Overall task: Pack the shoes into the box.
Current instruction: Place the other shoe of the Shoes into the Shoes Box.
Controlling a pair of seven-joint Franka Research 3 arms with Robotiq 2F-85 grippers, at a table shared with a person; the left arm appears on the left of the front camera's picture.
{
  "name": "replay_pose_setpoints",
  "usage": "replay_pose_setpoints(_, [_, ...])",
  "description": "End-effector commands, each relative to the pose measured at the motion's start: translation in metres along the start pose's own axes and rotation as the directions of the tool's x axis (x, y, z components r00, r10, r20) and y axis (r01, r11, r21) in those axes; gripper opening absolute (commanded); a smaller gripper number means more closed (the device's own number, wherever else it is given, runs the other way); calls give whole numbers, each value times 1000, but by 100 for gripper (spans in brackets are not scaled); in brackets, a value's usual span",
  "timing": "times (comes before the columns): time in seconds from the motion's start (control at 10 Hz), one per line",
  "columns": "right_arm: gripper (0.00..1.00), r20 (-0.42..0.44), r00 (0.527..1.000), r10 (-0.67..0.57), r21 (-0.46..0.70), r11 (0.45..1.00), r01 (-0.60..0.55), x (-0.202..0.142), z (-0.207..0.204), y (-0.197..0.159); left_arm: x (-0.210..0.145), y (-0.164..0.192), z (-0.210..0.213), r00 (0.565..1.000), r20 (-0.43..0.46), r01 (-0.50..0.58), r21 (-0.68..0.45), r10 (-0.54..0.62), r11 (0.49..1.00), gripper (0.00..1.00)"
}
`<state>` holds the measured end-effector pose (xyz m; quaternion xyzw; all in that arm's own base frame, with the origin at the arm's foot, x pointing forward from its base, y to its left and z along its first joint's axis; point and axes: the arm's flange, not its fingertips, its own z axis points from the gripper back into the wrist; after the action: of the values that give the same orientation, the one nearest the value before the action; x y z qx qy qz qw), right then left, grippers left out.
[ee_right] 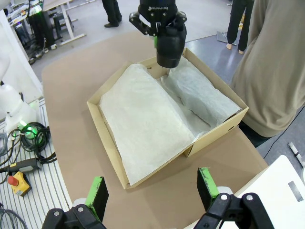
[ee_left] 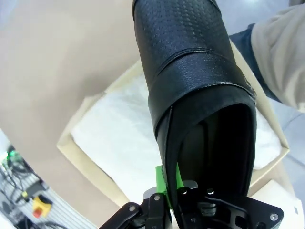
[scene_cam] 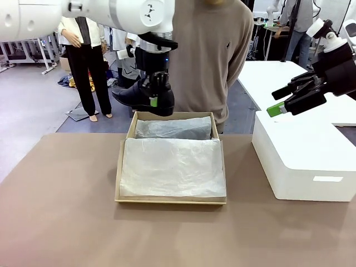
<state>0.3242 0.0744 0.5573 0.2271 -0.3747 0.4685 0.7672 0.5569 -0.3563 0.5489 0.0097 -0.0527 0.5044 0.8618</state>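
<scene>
Hanging just above the box's (scene_cam: 118,183) far left corner: one black shoe (scene_cam: 133,95), pinched at its heel rim by the left gripper (scene_cam: 157,95), toe pointing out past the box's left side. Seemingly clear of the rim, though hard to judge. Off to the box's right, over the white block (scene_cam: 300,161), spread wide and carrying nothing: the right gripper (scene_cam: 275,101). Inside the box, white tissue paper (scene_cam: 172,167).

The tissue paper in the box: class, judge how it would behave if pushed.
The tissue paper looks thin and creased, so it is probably floppy and light. It seems to lie loose in the box, so a push would likely bunch it.
</scene>
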Motion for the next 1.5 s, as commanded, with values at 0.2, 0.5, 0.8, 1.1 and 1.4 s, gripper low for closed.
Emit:
replay_pose_setpoints(0.2, [100,24,1000,20,17,1000,-20,0,-2,-3,-39,-37,-1,973,-12,-229,37,229,973,0])
replay_pose_setpoints(0.5, [100,24,1000,20,17,1000,-20,0,-2,-3,-75,-56,-10,952,10,-308,26,307,951,0])
replay_pose_setpoints(0.8, [100,24,1000,20,17,1000,-20,0,-2,-3,-79,-44,-28,966,-30,-258,16,259,966,0])
replay_pose_setpoints(1.1, [100,24,1000,20,17,1000,-20,0,-2,-3,-79,-44,-28,966,-30,-258,16,259,966,0])
replay_pose_setpoints(1.4, [100,24,1000,20,17,1000,-20,0,-2,-3,-89,-47,-32,949,-20,-314,12,314,949,0])
